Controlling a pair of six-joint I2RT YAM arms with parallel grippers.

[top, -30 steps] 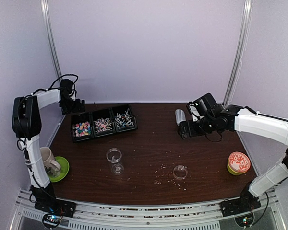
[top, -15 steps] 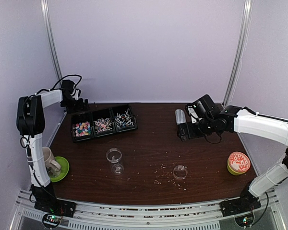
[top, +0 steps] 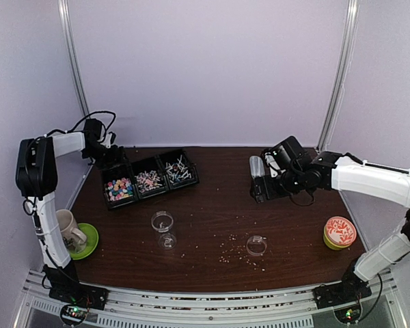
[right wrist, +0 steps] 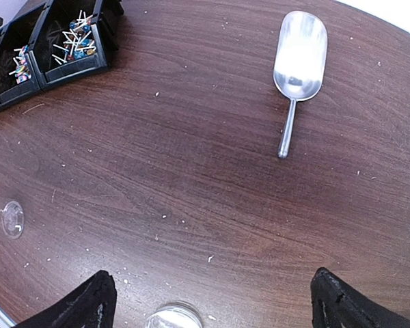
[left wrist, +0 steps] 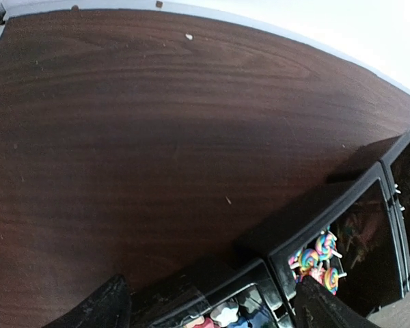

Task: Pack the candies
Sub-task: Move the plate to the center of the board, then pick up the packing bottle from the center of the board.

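**mo:** How would the robot even handle the candies (top: 148,180)? They're in a black three-bin tray (top: 152,194) toward the far left corner of the surface (top: 212,205). The left bin has bright multicoloured ones, the middle has pink-and-white, and the right has white sticks.

**jay:** They look tiny, light and hard, so a bump would probably send them rolling everywhere. They're likely too small for pinching one at a time. The stick ones at least offer a thin handle, though wrappers tend to be slippery. Best bet is probably the metal scoop (right wrist: 299,55) lying toward the far edge, right of centre, taken by its slim handle.

**mo:** And the pincers?

**jay:** The left pincer (left wrist: 208,311) stands wide, straddling the tray's left end bin. Can't tell if its fingers touch the walls. The right pincer (right wrist: 215,307) is wide too and holds nothing. It hovers over bare wood just beside the scoop.

**mo:** Where would the candies go?

**jay:** Presumably into the clear cup (top: 162,227). It stands upright left of centre, apart from the tray and closer to the near edge. The mouth is narrow, so spills seem likely. There are pale crumbs (top: 232,249) scattered toward the near edge around a small clear lid-like piece (top: 257,244).
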